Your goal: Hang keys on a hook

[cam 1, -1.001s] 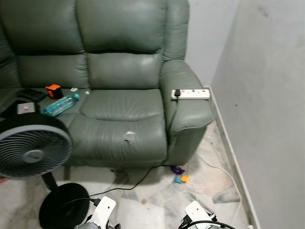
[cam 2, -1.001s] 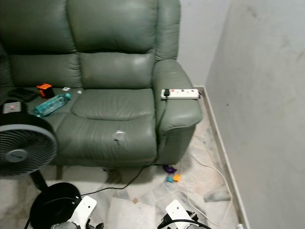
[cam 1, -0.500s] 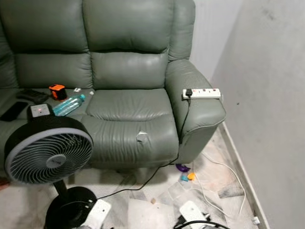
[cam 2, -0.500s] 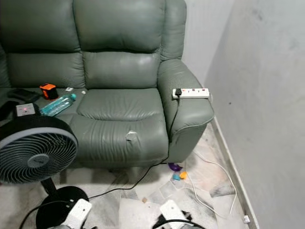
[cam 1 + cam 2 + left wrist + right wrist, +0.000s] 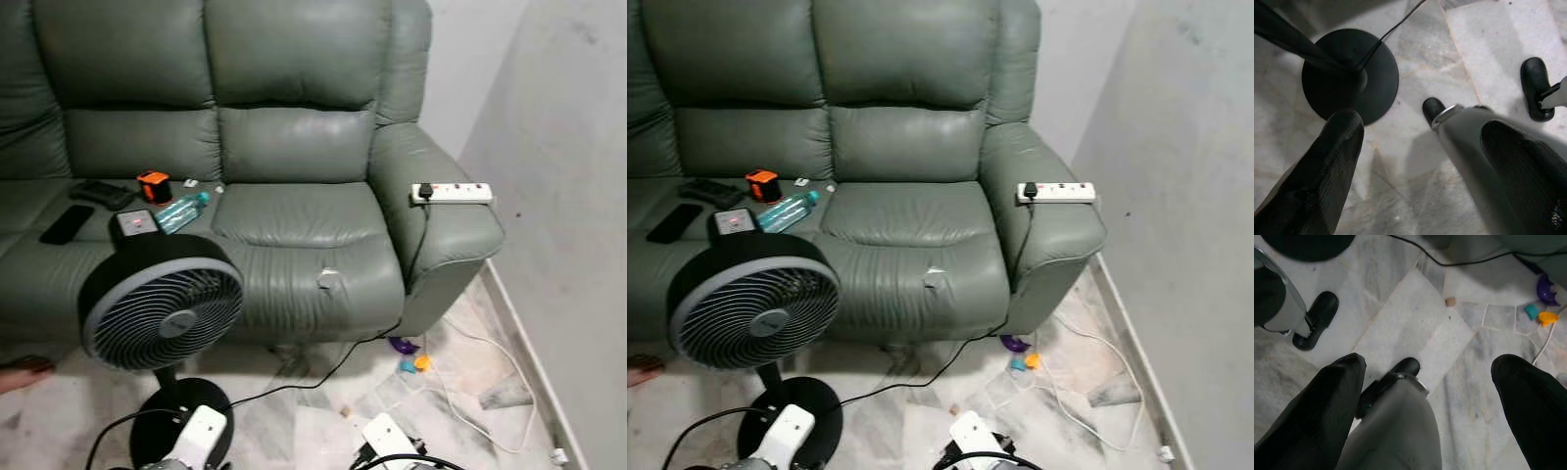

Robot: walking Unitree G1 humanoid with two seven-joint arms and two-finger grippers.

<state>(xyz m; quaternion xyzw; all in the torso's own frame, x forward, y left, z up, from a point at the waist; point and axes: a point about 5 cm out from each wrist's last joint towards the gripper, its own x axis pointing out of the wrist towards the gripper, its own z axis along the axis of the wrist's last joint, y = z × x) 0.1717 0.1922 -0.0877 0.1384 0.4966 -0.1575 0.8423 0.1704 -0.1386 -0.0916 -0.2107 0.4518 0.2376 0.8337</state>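
- Head views: a green sofa [image 5: 284, 186], a standing fan [image 5: 162, 311] and a power strip [image 5: 453, 193] on the sofa's armrest. No keys or hook can be made out, so the task looks barely begun; finding both is left.
- Left wrist view: left pincer [image 5: 1420, 147] hangs over the marble floor [image 5: 1415, 88], fingers spread wide, holding nothing.
- Right wrist view: right pincer [image 5: 1430, 387] likewise gapes empty; small toys [image 5: 1540, 308] lie on the floor.

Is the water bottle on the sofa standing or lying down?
Lying down. The bottle rests on its side on the sofa seat, beside an orange object.
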